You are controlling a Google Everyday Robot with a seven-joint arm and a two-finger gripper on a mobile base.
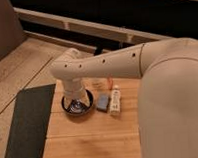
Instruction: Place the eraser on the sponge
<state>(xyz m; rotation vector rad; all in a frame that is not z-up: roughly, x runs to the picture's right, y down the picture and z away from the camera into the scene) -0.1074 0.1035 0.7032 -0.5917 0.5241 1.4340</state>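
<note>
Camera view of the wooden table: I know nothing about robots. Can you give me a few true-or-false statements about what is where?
1. The sponge lies between the black bowl and the eraser. True.
2. The eraser rests on top of the sponge. False: it lies beside it on the wooden table.
3. The gripper is down over the black bowl. True.
4. The dark mat covers the sponge. False: it lies off the table's left edge as pictured.
</note>
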